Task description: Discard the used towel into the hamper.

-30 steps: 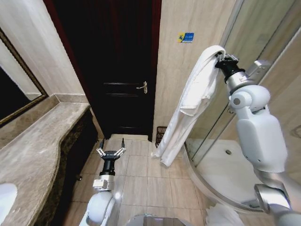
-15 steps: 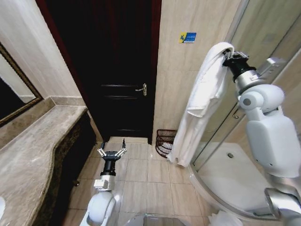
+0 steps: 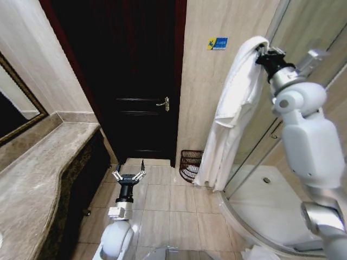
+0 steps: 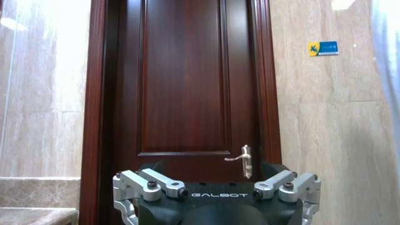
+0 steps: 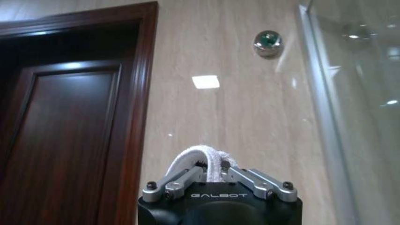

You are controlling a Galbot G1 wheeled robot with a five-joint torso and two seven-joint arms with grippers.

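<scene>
Hanging limp from the right gripper (image 3: 264, 52), pinched at its top fold, the towel (image 3: 230, 114) looks soft and light; hamper (image 3: 191, 164) sits at its 7 o'clock. Left gripper (image 3: 128, 174) spread, idle.

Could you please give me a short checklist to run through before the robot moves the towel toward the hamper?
1. Grip on the towel: ok. The right gripper is shut on the white towel, held high by the shower glass.
2. Towel off the floor: ok, its lower end hangs above the tiles.
3. Hamper located: ok. The hamper stands on the floor by the wall, beside the door.
4. Towel over the hamper: not ok, it hangs beside the hamper.
5. Hamper has room: cannot tell, its inside is not visible.
6. Left gripper out of the way: ok, low, open and holding nothing.
</scene>
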